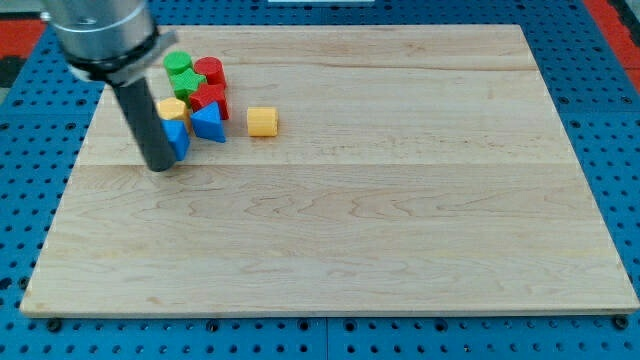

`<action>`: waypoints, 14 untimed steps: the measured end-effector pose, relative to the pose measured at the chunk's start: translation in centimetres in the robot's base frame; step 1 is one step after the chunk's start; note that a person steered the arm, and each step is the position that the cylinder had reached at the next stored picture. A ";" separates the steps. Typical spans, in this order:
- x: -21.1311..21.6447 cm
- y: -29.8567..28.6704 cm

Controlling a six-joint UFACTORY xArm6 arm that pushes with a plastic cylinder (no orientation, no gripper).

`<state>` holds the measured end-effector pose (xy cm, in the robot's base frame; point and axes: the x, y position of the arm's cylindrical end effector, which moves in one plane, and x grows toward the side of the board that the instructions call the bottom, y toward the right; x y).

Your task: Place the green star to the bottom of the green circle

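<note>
My tip (160, 168) upright; beside blue block (177, 137)

Wooden board (400, 220) on blue pegboard (30, 200). Relative to yellow cylinder (262, 122): blue triangle (209, 122) just left; red blocks (210, 85) up-left; blue block (177, 137) and yellow block (171, 108) farther left.

This looks like a robotics lab bench. A pale wooden tabletop (400, 220) made of joined planks lies on a blue perforated base (620, 160) with regular rows of mounting holes, visible on every side of the end effector (160, 168). Behind the end effector, at the view's top left, a red perforated panel (25, 25) shows. Small coloured toy blocks (205, 95) cluster just beside it, like test pieces.
</note>
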<state>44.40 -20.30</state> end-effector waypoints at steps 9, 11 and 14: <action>-14.4 7.0; -14.4 9.4; -12.7 6.8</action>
<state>31.73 -13.55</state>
